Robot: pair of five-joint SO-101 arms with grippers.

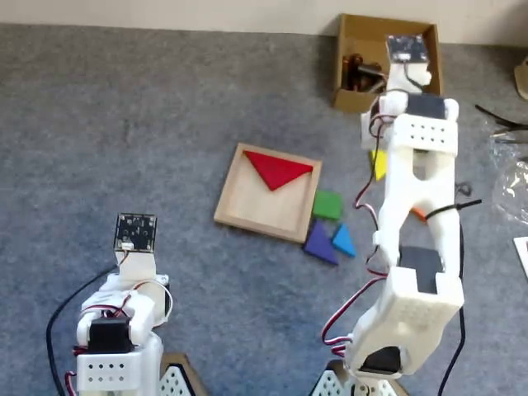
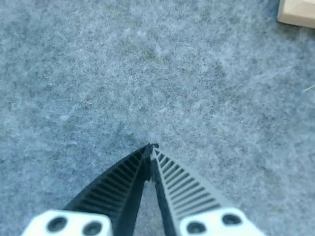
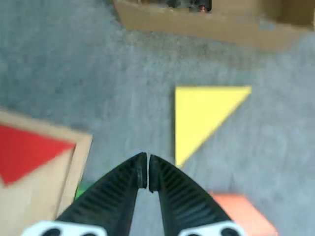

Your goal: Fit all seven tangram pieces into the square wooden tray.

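Wooden tray (image 1: 257, 211) is lying mid-counter (image 1: 124, 124) and holding one piece: the red triangle (image 1: 277, 169) is sitting against its far edge. One of seven placed, by my reckoning.

Green piece (image 1: 327, 205), purple piece (image 1: 320, 242) and blue triangle (image 1: 344, 241) are lying just right of the tray. Yellow triangle (image 3: 202, 115) and orange piece (image 3: 241, 209) are lying farther right, with the right arm (image 1: 421, 206) covering most of both from above. Orange's shape is unclear. Counting six; the seventh is possibly under that arm.

Right tool (image 3: 143, 172) is hovering pressed together, empty, between tray and yellow triangle. Left tool (image 2: 151, 150) is hanging pressed together, empty, over bare counter, near left.
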